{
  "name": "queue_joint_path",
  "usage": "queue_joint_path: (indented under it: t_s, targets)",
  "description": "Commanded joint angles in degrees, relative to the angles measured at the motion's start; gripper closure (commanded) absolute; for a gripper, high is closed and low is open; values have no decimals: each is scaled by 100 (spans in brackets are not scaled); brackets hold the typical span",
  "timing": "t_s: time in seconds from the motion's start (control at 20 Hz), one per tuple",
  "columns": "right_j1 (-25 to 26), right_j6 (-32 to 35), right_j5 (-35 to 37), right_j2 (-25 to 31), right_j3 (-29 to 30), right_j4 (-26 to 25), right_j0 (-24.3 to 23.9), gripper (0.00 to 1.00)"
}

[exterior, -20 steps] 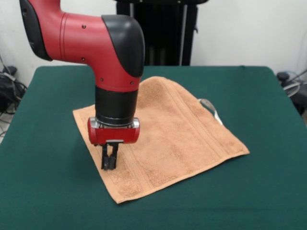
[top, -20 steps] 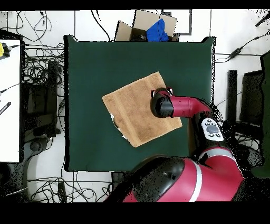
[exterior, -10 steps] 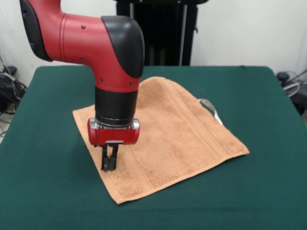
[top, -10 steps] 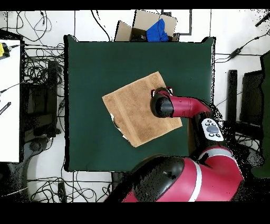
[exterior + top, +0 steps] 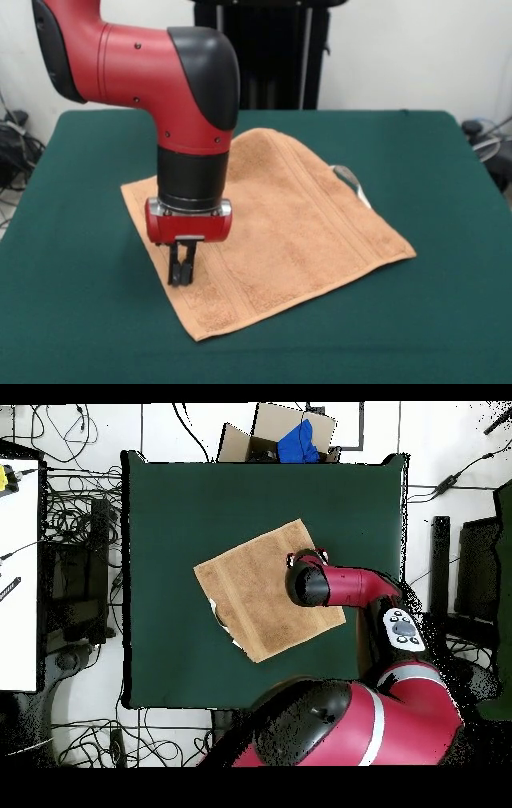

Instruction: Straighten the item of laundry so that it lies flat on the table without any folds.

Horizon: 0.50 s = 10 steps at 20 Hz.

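Note:
The orange-tan towel (image 5: 288, 224) lies spread on the dark green table (image 5: 448, 320), turned like a diamond, with woven bands along its edges. A small white tag (image 5: 350, 180) pokes out at its right edge. The far corner looks rounded, as if tucked under. My gripper (image 5: 182, 276) points straight down at the towel's left edge, near the front corner, fingers close together with their tips at the cloth. In the overhead view the towel (image 5: 255, 589) sits mid-table and the arm hides the gripper.
The table (image 5: 170, 514) has wide green margins all round the towel. A black stand (image 5: 260, 56) rises behind the table. Off the table, cables, a cardboard box with a blue thing (image 5: 297, 442) and a white bench (image 5: 18, 574) lie around it.
The arm has crept very slightly to the left in the front view. The towel has not visibly moved.

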Motion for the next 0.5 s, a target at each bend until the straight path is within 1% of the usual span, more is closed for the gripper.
queue_joint_path:
  t_s: [0.05, 0.5]
  targets:
    - [829, 581, -175, 235, -133, -95, -146, 100]
    - [692, 415, -47, 215, -245, -162, -238, 100]
